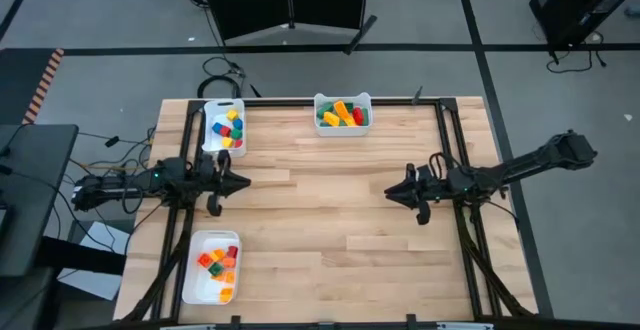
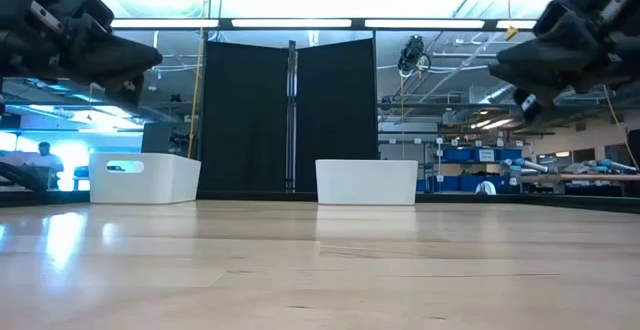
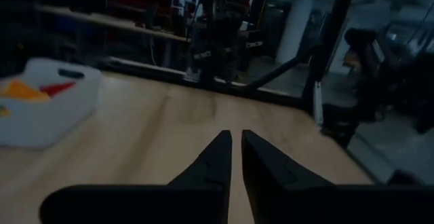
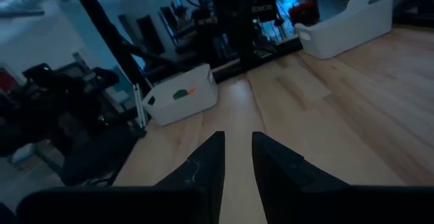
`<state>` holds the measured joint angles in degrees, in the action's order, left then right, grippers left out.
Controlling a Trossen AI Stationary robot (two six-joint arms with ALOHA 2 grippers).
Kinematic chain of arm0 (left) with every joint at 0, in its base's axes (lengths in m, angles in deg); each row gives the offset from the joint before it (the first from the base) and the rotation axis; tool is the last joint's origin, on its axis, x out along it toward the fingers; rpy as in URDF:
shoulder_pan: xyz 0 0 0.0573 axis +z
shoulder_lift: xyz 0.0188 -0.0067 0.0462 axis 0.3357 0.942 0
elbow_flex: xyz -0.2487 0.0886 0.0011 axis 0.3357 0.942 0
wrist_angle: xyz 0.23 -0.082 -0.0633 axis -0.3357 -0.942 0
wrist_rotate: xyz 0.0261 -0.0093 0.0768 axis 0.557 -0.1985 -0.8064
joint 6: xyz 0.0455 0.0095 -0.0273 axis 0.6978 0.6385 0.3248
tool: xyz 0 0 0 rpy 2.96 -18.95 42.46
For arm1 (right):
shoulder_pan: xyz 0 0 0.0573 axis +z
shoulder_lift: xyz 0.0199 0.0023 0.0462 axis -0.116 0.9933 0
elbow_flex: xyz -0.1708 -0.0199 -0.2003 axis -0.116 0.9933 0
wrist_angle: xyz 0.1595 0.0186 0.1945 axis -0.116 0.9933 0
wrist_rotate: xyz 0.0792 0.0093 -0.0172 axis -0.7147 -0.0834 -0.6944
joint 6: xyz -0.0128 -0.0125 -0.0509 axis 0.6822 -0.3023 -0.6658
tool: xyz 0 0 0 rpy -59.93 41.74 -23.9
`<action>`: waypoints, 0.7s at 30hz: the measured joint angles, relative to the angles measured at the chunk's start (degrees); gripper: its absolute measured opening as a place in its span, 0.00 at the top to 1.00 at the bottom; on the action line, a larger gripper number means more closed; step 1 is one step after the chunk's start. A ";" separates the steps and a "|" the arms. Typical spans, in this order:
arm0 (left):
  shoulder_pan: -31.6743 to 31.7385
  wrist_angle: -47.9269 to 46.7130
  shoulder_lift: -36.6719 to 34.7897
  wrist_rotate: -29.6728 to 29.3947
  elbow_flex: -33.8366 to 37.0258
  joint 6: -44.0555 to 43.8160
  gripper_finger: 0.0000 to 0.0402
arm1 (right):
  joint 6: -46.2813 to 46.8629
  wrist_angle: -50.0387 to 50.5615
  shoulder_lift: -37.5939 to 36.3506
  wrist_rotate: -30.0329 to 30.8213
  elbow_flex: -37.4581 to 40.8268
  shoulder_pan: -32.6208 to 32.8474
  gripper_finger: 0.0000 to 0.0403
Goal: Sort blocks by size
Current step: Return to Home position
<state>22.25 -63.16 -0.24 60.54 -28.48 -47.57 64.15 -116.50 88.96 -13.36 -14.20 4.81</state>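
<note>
High view, blocks [image 1: 228, 128]: all gathered in three white trays; none loose on the counter [image 1: 330, 205], none held.
Far-left tray [image 1: 209, 142]: yellow, blue, red and green pieces.
Far-middle tray [image 1: 343, 97]: yellow, orange, red and green pieces, filling most of the floor.
Near-left tray [image 1: 200, 285]: orange, red and green pieces, bunched toward one side.
Left arm [image 1: 165, 178]: stretched in from the left edge, between the two left-hand trays.
Left jaws: raised above the wood, pointing toward the centre; all but closed, only a thin slit between them, nothing gripped.
Right arm [image 1: 520, 165]: reaching in from the right edge, well apart from every tray.
Right jaws: raised, pointing toward the centre; parted by a narrow gap, nothing gripped.
Done, as judged: every visible piece binned, open wood bare between the arms.
Left, as judged: no further picking evident; only drawing both arms back to rest.
Not checkable: sizes within each tray, too small to compare.
</note>
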 joint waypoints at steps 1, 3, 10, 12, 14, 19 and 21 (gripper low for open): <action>0.00 -0.03 0.00 -0.16 0.00 1.86 0.89 | -0.13 -0.05 -1.52 0.00 0.90 0.14 0.78; 0.00 -0.05 0.00 -0.19 0.00 4.42 0.89 | -0.12 3.75 -4.30 -0.19 1.15 0.49 0.79; 0.00 -0.17 0.00 -0.76 0.00 6.89 0.89 | -0.32 16.64 -12.82 -1.38 1.23 0.49 0.79; 0.00 0.44 0.00 -0.76 0.00 6.89 0.89 | -0.66 19.96 -15.00 -1.74 1.23 0.49 0.79; 0.00 0.80 0.00 -0.74 0.00 6.89 0.89 | -1.61 23.01 -17.16 -3.23 1.23 0.49 0.78; 0.00 0.77 0.00 -0.74 0.00 6.89 0.89 | -1.39 29.00 -22.24 -4.52 1.23 0.49 0.79; 0.00 0.80 0.00 -0.74 0.00 6.89 0.89 | -1.41 30.82 -24.17 -4.55 1.23 0.49 0.79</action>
<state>22.25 -62.36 -0.24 59.80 -28.48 -40.68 62.74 -85.68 64.79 -17.91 -12.96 5.31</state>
